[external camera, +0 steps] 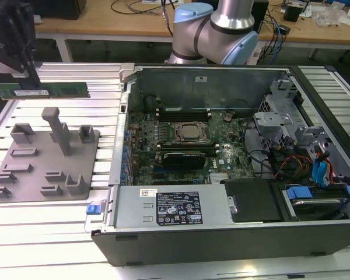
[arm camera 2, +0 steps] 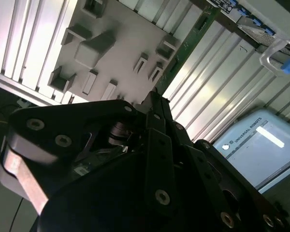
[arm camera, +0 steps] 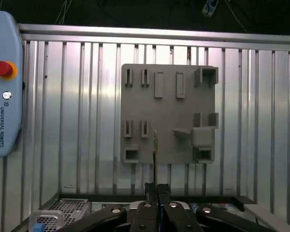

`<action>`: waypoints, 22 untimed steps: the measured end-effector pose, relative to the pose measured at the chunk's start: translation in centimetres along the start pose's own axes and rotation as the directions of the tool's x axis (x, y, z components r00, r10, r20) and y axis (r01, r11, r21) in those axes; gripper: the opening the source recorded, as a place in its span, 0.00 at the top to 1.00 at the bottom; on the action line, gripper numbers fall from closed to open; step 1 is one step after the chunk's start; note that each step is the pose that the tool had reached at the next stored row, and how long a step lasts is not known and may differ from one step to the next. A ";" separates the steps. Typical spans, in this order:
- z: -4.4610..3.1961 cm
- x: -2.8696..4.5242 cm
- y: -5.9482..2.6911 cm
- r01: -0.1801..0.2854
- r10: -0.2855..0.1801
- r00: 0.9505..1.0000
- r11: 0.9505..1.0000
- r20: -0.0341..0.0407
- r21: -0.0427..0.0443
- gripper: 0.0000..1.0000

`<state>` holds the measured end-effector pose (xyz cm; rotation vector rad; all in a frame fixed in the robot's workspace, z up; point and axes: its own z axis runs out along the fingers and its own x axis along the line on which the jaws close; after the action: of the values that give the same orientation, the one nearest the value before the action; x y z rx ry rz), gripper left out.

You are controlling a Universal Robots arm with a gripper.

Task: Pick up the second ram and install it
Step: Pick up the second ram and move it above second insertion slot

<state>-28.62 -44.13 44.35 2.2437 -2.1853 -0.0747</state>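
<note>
The second ram [external camera: 58,90], a long thin green board, hangs level above the far edge of the grey fixture plate [external camera: 41,157], at the exterior view's left. My gripper [external camera: 30,79] is shut on it from above, near its middle. In the first wrist view the ram [arm camera: 155,150] shows edge-on, sticking out from between the closed fingers of the gripper [arm camera: 157,189] over the fixture plate [arm camera: 169,111]. In the second wrist view its green edge [arm camera 2: 186,48] runs out past the gripper [arm camera 2: 152,99].
The open computer case [external camera: 163,239] lies at the exterior view's right, with the CPU socket [external camera: 189,133], memory slots [external camera: 175,111] and a black card [external camera: 186,158] on its motherboard. Cables and a drive cage [external camera: 286,134] fill its right side. A teach pendant [arm camera: 5,87] lies on the slatted table.
</note>
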 end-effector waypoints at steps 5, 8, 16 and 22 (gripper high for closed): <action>-0.05 0.03 -1.18 0.000 0.000 1.000 1.000 0.006 0.000 0.91; -0.06 0.05 -1.66 0.000 0.000 1.000 1.000 0.006 0.000 0.91; -0.23 0.16 -6.00 0.000 0.000 1.000 1.000 0.006 -0.002 0.91; -0.36 0.25 -9.49 0.000 0.000 1.000 1.000 0.006 -0.002 0.91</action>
<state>-19.12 -44.13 44.33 2.2458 -2.1872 -0.0836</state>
